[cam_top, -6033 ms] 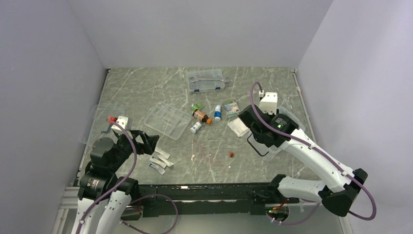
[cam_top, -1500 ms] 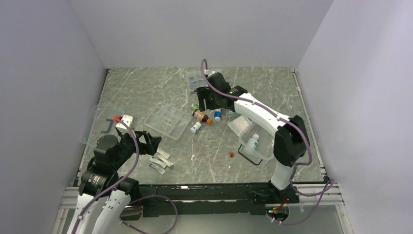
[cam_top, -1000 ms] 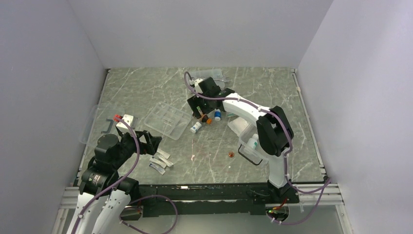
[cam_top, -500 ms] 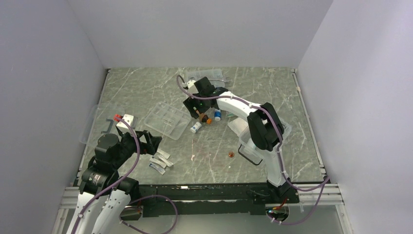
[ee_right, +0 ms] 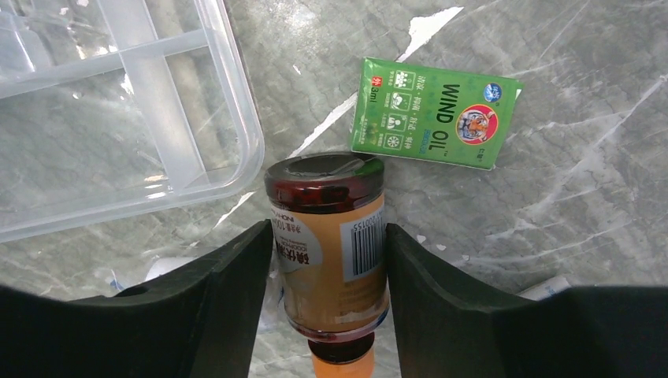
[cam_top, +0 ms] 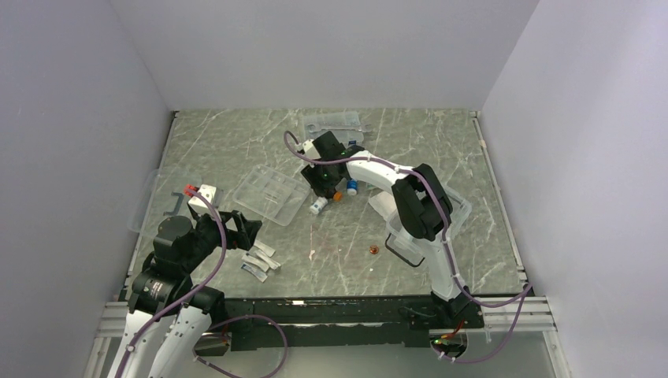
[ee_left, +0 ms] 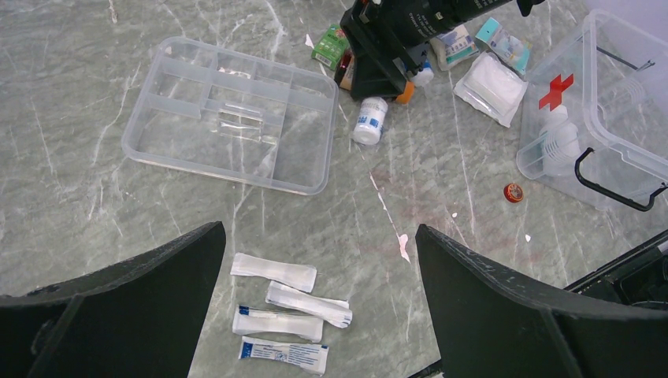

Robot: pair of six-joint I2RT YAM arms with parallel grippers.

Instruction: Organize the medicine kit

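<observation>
Right gripper (ee_right: pixel 327 230) is set astride the lying round bottle (ee_right: pixel 328 264) (clamped or not cannot be told), so it may be rolled away.

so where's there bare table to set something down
Bare table lies between the divided tray, the packets and the red-cross box, bar a small red cap. The far left corner behind the tray is also free. Crowded where the right tool holds the brown bottle.

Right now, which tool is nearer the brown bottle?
Right. The right tool straddles the bottle, a finger each side; the left tool hangs far off above the packets.
</observation>
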